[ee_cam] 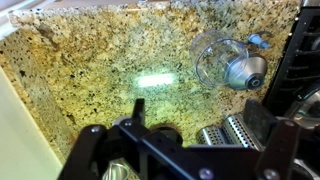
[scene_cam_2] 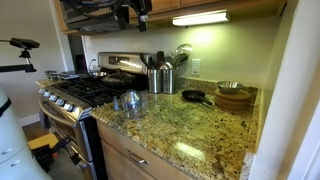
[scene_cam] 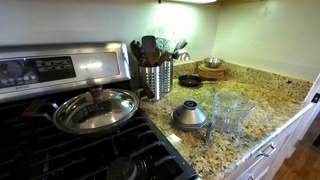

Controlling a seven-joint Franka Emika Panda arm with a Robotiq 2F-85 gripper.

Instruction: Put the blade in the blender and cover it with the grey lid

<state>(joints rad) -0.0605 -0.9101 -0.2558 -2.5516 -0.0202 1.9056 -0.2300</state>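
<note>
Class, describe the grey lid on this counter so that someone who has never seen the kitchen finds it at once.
Start at the stove and move onto the granite counter beside it. In front of the ribbed steel utensil canister sits the grey lid, beside the clear blender. Unlike the larger pan lid on the stove, it is domed and small-knobbed.

A: Entry: type of place?
B: Home kitchen.
A: Evidence, itemised?
B: Gas range [scene_cam: 60, 150] with control panel, nine o'clock in an exterior view; speckled granite countertop [scene_cam: 270, 100], three o'clock; ribbed steel utensil canister [scene_cam: 155, 78], twelve o'clock, holding spoons and spatulas; steel pan lid [scene_cam: 95, 108] on the burners; metal bowl on round wooden boards [scene_cam: 211, 70]; black skillet [scene_cam: 190, 81]; wooden drawers [scene_cam_2: 130, 155] under the counter; wall outlet [scene_cam_2: 196, 67]; under-cabinet light [scene_cam_2: 200, 18].
</note>
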